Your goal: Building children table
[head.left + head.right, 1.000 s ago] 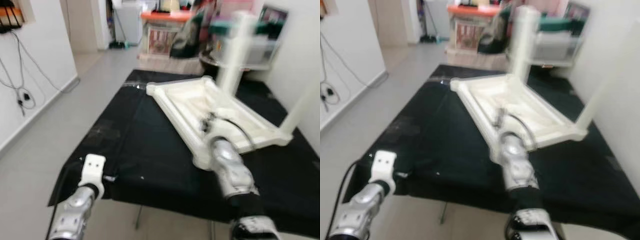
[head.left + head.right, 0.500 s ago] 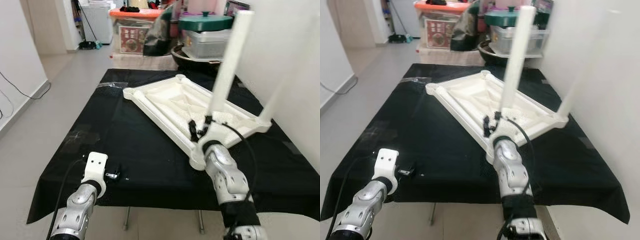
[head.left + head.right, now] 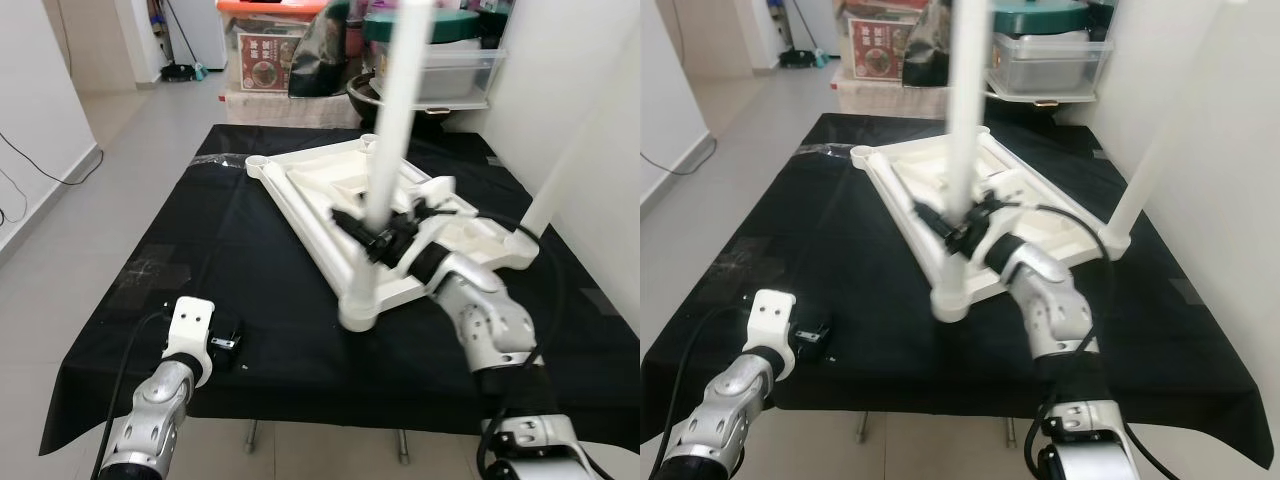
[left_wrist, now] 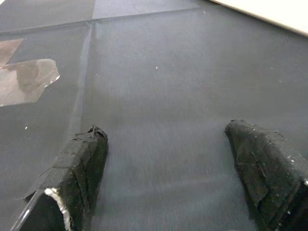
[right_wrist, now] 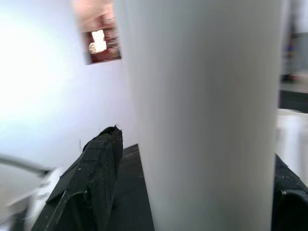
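The white children's table top (image 3: 330, 195) lies upside down on the black-covered bench (image 3: 250, 300), and everything else is placed from it. At its near corner stands a white leg (image 3: 385, 170), rising tilted out of the corner socket (image 3: 358, 318). The right pincer (image 3: 385, 235) is pinching this leg low down, one black finger (image 5: 96, 168) on either side of the white tube in the right wrist view. Half a second ago this leg leaned further toward the top's right side, with the right arm straight below it; now the leg stands more upright and the arm reaches in from the right of the top, elbow bent. A second white leg (image 3: 560, 180) stands at the top's right corner, leaning outward.

The left pincer (image 3: 222, 345) rests well to the near left of the top, low over the black cloth, its fingers (image 4: 79, 166) spread apart with nothing between them; it has hardly shifted. Beyond the top's far edge are storage boxes (image 3: 280, 50) and a green-lidded container (image 3: 1045, 45).
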